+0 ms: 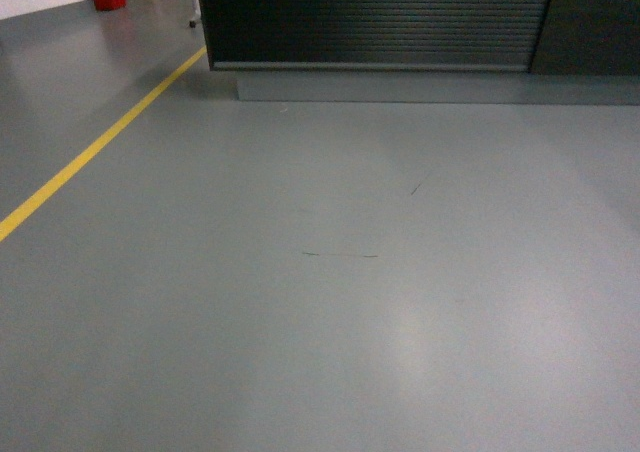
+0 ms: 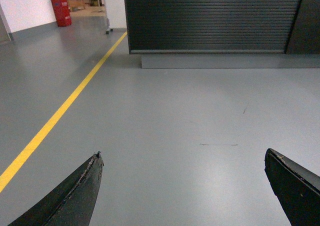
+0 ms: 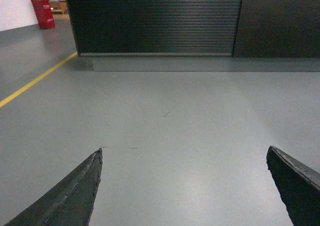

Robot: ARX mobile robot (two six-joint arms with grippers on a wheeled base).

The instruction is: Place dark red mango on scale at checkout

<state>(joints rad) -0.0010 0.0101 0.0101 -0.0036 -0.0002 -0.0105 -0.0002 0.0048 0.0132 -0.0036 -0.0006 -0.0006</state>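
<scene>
Head view: the checkout desk (image 1: 380,17) fills the top of the frame, ribbed dark front on a grey plinth, grey floor (image 1: 320,302) below, a yellow line (image 1: 95,147) running up the left. No mango or scale shows.

Left wrist view: the left gripper (image 2: 182,186) spreads wide and empty at the bottom corners.

Right wrist view: the right gripper (image 3: 182,183) also gapes wide, holding nothing, with the desk across the top.

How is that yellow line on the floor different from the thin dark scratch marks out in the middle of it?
The yellow line is broad, bright and painted, running straight and slantwise toward the checkout; the dark scratch marks are hair-thin, faint and short. The line crosses most of the head view's left side, while the marks sit apart near the middle, one level, one tilted. Both lie flat on the same grey floor.
</scene>
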